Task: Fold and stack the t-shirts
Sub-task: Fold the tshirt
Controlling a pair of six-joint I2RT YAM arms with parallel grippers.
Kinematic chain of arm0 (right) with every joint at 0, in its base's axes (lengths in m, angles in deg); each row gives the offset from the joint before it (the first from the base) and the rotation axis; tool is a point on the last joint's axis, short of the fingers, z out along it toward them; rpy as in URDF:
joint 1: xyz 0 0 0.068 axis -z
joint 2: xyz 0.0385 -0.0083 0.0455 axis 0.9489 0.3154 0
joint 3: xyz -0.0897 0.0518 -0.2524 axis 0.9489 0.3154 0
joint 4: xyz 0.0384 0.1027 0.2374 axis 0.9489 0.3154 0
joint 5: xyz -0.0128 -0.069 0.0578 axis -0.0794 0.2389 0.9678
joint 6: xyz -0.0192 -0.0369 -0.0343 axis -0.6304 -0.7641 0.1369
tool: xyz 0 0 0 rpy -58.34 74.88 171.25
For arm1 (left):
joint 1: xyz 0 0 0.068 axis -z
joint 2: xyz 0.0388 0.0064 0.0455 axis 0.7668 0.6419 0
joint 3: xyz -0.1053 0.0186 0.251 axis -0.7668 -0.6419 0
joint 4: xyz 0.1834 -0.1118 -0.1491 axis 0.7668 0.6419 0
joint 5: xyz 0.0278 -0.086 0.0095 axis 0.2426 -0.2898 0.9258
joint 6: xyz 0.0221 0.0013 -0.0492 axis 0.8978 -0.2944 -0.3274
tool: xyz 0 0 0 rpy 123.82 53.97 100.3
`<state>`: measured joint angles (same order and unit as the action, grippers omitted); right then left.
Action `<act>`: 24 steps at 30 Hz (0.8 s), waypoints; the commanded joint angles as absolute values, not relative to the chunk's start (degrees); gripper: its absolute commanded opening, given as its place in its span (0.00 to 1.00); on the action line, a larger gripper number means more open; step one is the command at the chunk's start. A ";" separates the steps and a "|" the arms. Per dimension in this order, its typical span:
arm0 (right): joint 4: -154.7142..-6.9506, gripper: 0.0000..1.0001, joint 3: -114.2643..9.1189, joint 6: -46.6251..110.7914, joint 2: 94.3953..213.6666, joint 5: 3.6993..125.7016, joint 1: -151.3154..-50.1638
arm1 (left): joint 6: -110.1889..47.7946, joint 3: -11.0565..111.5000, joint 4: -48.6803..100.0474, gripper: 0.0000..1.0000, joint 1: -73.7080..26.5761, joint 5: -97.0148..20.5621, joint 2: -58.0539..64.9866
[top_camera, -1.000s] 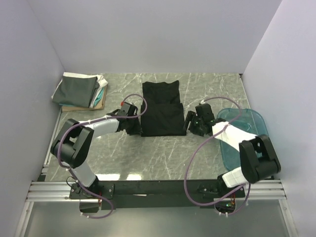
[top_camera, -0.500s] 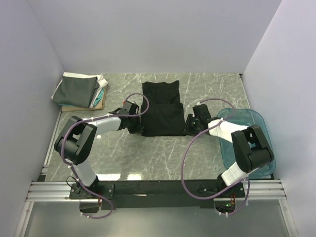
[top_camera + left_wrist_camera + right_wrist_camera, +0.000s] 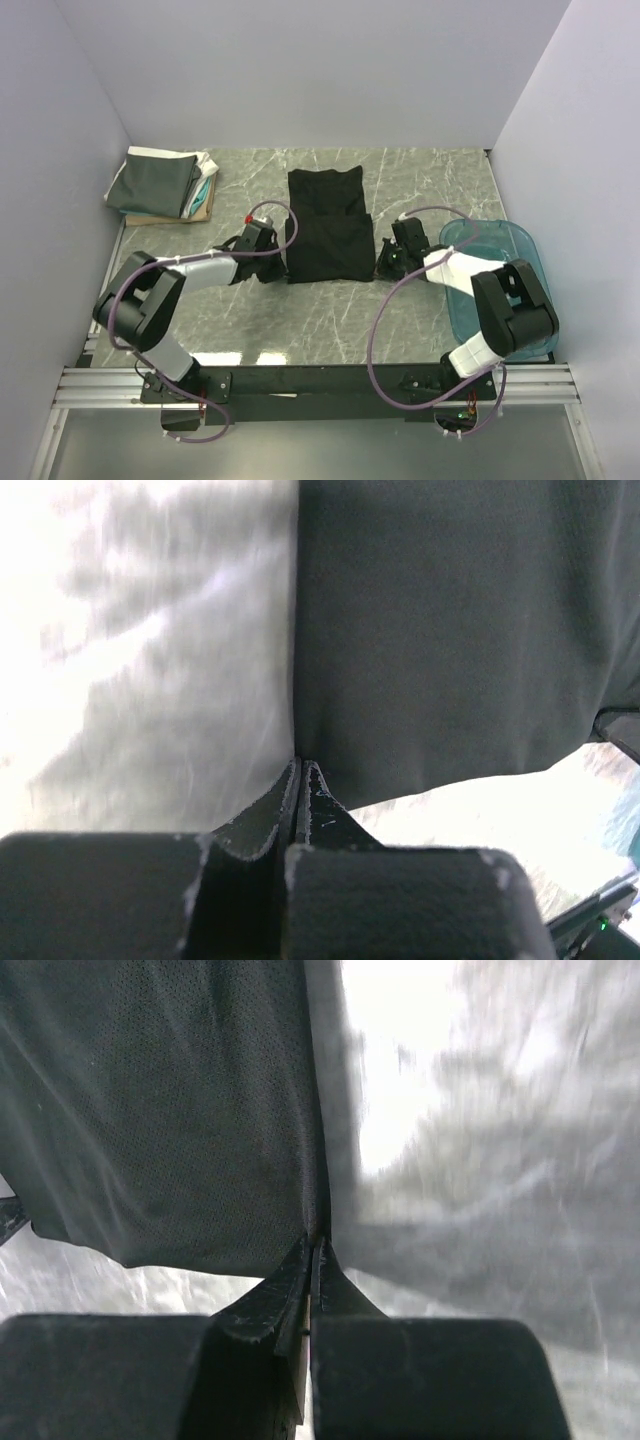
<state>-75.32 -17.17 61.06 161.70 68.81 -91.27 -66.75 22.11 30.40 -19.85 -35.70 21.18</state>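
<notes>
Far-left corner of the grey marbled surface [image 3: 330,310]: a stack of folded soft cloth t-shirts [image 3: 160,185] sat there, dark grey on top, with white, teal and tan edges showing beneath. How many were in it couldn't be counted from the overhead view.

Left gripper [image 3: 299,770] had its fingers pressed fully together at the left edge of the plain black cloth t-shirt [image 3: 327,225], near its front-left corner. In the left wrist view the tips met right at the fabric edge; whether any cloth was actually pinched between them couldn't be made out.

The black shirt lay flat mid-surface, already folded into a narrow rectangle, with a layered step partway up. Judgement: light, limp and thin knit. It would sag and drag if lifted by one point, so the two near corners taken together were the sensible hold, pinching all layers at the very edge.

Right gripper [image 3: 315,1250] mirrored this: fingers shut tight at the shirt's right edge near the front-right corner. Same doubt there, since the fabric met the tips but capture wasn't visible.

Right edge: a translucent teal plastic tub [image 3: 500,255], partly covered by the right arm, so its contents were unreadable. Both wrist views were blown out over the bare surface.
</notes>
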 commanded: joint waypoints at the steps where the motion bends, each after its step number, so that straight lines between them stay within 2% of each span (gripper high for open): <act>1: -72.82 0.00 -12.46 60.51 157.34 69.36 -92.62 | -69.18 17.26 33.85 0.01 -17.82 -32.78 18.16; 5: -70.01 0.00 -7.53 62.00 152.06 68.93 -94.46 | -72.43 12.00 36.75 0.01 -15.27 -30.14 12.46; 12: -58.85 0.00 -2.52 64.99 139.68 65.94 -100.96 | -82.18 6.36 46.23 0.01 -3.86 -24.35 -0.38; 18: -48.74 0.00 0.30 69.03 123.96 66.11 -104.57 | -92.46 5.47 59.67 0.01 5.63 -20.04 -13.04; 20: -47.34 0.00 0.12 70.00 121.39 68.56 -105.01 | -95.90 5.56 61.96 0.01 8.02 -18.81 -16.81; 24: -42.77 0.00 -2.42 69.92 117.69 64.89 -105.27 | -97.49 7.23 63.12 0.01 11.28 -16.43 -20.26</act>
